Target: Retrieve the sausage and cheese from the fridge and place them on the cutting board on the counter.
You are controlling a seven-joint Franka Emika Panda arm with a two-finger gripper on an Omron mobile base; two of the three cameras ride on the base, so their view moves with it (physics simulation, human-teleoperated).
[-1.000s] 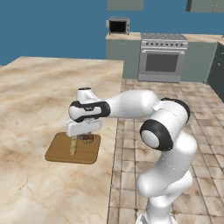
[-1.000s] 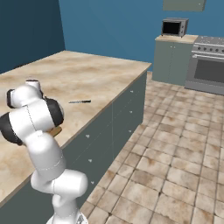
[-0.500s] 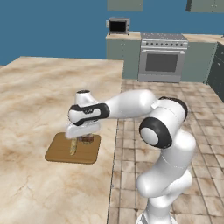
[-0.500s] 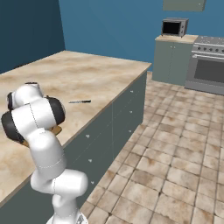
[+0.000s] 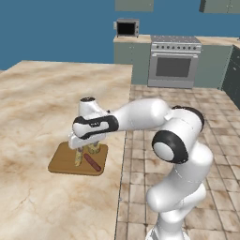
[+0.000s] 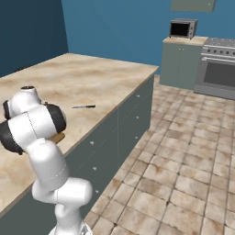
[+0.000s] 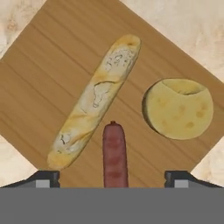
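From the hand camera I look straight down on the flat brown wooden cutting board [image 7: 52, 74], and the thin dark red sausage [image 7: 114, 154] lies on it between my gripper [image 7: 113, 177] tips — the jaws stand wide apart, touching nothing, so it is released. Beside it on the board lie a pale tan speckled stick [image 7: 94, 100] and the round pale yellow cheese [image 7: 178, 108] with a notch in its rim; both task items appear to be delivered.

I judge the sausage light, firm and smooth — it could roll if nudged, and is best pinched across its middle. The cheese looks stiffer and wider, better taken across its flat sides.

In the left base view the white arm reaches out low over the beige marbled counter [image 5: 42, 93], wrist bent down, hand just above the board near the counter's edge.
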